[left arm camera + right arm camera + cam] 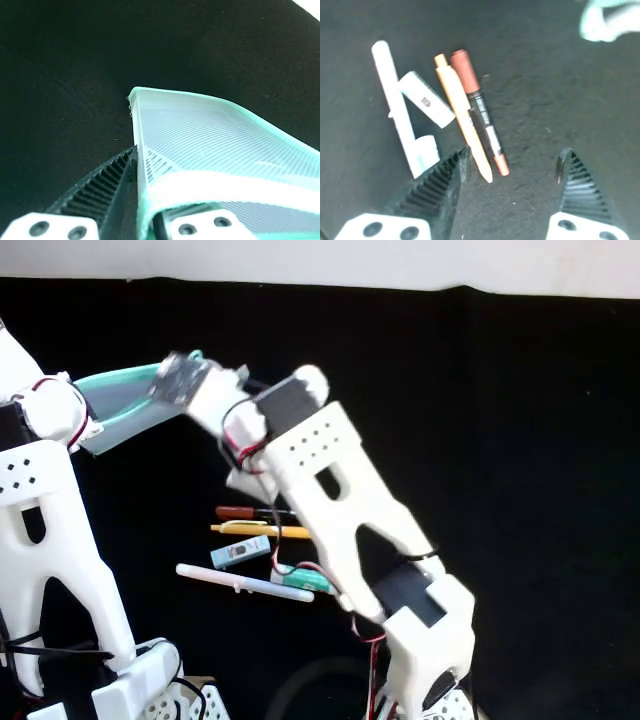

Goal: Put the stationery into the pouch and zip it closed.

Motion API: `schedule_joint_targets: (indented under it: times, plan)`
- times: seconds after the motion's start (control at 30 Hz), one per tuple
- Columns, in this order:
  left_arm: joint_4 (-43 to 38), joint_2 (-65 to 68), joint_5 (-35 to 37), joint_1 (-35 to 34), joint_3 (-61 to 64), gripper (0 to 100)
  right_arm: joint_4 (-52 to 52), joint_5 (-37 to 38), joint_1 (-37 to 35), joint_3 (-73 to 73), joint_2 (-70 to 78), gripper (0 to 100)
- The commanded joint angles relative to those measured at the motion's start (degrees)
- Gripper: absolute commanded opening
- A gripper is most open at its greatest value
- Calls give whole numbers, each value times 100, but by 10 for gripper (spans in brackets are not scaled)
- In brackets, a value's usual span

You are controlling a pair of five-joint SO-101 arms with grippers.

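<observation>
While my left end effector clamps the pouch, my open right end effector should straddle the red pen.

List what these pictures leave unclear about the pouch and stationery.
- Pouch zip, open or shut: high view, right gripper covers that end.
- Green item beside the white pen: high view, right arm hides part.
- White block label: right wrist view, blurred.
</observation>
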Motion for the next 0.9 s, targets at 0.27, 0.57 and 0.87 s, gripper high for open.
schedule_joint_targets:
  times: [0.27,0.57,0.87]
  plan:
    - [-105,-66,0,13,-40,6,-251,765,-277,1024,-347,274]
    - [-123,-66,0,-13,-40,6,-866,1662,-497,1965,-347,274]
    - [-105,-66,0,-13,-40,6,-1349,2593,-760,2703,-347,274]
